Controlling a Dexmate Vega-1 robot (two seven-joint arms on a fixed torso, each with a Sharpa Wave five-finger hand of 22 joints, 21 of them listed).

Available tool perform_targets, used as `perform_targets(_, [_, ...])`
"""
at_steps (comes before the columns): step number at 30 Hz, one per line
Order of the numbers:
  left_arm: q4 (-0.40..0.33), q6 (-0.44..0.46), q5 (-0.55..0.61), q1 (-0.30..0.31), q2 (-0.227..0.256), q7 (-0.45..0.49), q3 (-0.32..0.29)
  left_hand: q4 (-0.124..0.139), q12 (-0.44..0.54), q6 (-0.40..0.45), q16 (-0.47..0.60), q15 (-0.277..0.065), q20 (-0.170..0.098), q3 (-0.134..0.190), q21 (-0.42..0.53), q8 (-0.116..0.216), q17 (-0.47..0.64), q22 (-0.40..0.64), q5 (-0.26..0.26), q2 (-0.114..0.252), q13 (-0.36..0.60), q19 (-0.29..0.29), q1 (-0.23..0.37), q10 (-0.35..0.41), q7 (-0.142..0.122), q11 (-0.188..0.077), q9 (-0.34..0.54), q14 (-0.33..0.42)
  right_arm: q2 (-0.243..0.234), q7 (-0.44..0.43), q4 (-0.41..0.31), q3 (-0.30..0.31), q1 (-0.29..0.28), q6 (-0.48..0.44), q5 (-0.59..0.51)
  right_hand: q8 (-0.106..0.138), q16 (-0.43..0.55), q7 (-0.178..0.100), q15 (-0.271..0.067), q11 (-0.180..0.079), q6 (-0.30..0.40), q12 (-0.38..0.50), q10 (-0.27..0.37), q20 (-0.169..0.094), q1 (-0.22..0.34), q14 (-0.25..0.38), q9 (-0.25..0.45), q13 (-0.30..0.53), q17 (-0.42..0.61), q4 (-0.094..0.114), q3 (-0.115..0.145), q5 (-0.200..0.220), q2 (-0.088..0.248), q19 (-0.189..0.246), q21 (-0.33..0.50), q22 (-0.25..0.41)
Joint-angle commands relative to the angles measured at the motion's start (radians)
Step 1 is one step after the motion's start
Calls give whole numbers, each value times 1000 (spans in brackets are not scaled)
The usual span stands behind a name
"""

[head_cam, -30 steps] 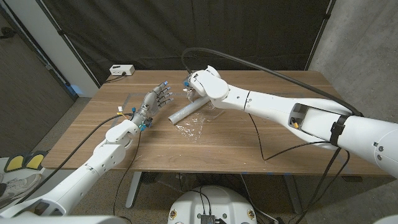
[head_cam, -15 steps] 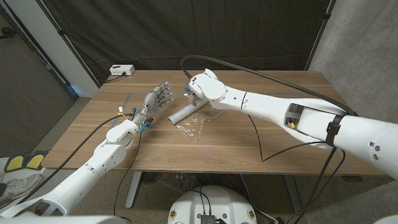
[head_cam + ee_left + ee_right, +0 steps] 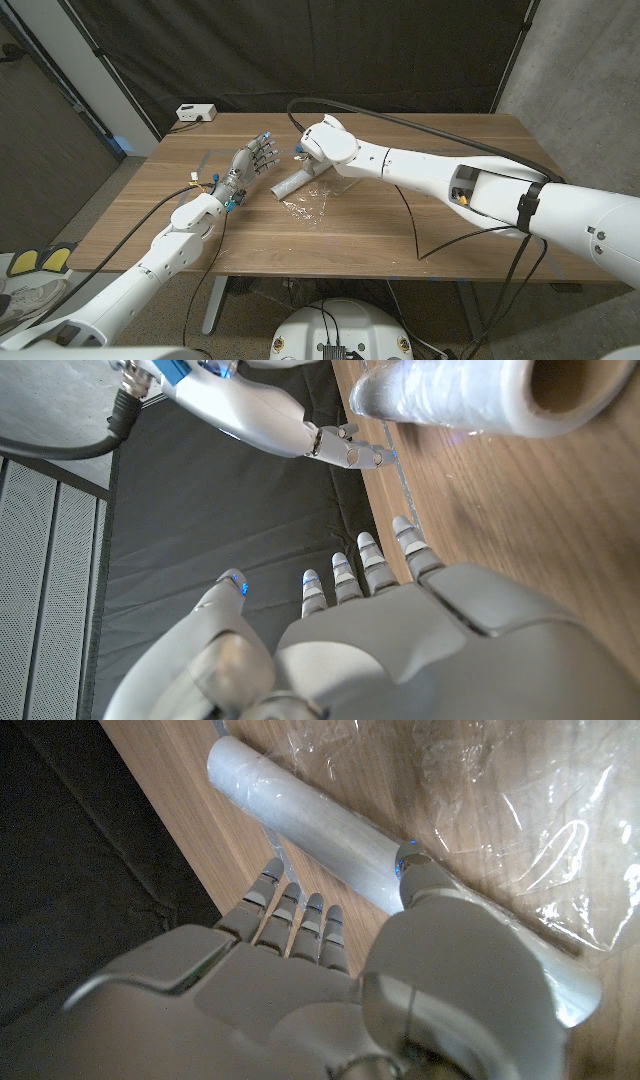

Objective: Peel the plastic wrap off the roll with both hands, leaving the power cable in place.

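While the right hand (image 3: 322,143) hides the roll's (image 3: 298,181) far end (grip unclear), the left hand (image 3: 255,157) hangs spread.

Wooden table (image 3: 480,235), black curtain (image 3: 400,50) behind, grey concrete wall (image 3: 580,80), grey floor (image 3: 60,225)

The roll (image 3: 297,181) was pale grey-white with a tan core, and the wrap (image 3: 312,207) lay clear and glinting on the brown woodgrain table (image 3: 470,225). Both hands, left (image 3: 255,157) and right (image 3: 318,142), were white and grey, with blue at the fingertips, against a black curtain (image 3: 400,50).
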Motion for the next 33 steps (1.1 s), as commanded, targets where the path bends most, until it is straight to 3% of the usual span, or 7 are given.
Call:
perform_targets(1, [10,0,-5,-2,-1,-6,-3,8,-6,3,-3,2,9,3,6,-3,2,5,5,4,4,0,-3,8,0,0,3,10,43,-12,88,-29,21,39,42,4,10,-4,-65,-2,18,8,18,-12,16,22,3,3,4,0,-8,-5,9,6,-1,-1])
perform_targets(12, [26,1,-7,-12,-6,-14,-2,10,-7,7,-5,2,10,1,6,-3,2,5,7,3,4,0,-6,9,0,1,3,11,84,-21,181,-50,42,51,95,17,26,-2,-81,3,75,28,84,-21,19,86,3,2,3,4,-32,-15,13,55,19,0])
perform_targets(20, [37,4,-8,-23,-8,-24,1,13,-8,10,-6,3,9,-1,7,-4,2,5,9,2,4,1,-8,11,0,6,2,12,113,-21,246,-67,55,44,135,27,35,-1,-101,8,129,38,137,1,29,164,2,1,4,4,-34,-16,19,148,57,-1])
perform_targets(22, [39,5,-7,-26,-8,-26,2,14,-9,10,-7,2,10,-1,7,-4,2,5,9,2,4,0,-9,11,-1,6,2,12,121,-25,265,-68,58,43,148,27,37,0,-111,9,149,41,165,12,33,197,2,0,4,4,-35,-18,21,207,81,-2])
perform_targets(27, [43,9,-7,-31,-8,-29,2,15,-9,10,-7,2,9,-2,6,-5,2,5,10,2,4,0,-9,11,-2,3,2,12,120,-60,272,-78,54,20,155,50,61,-7,-162,5,257,63,282,-25,61,354,4,0,7,1,-30,-22,39,355,145,-4])
perform_targets(33, [48,8,-8,-34,-7,-33,1,16,-10,11,-8,3,9,-2,6,-6,2,4,11,2,4,0,-10,13,0,2,2,14,123,-104,291,-86,53,15,169,93,89,-33,-190,-3,400,93,438,-67,117,529,9,5,14,-11,-9,-29,63,441,196,-4])
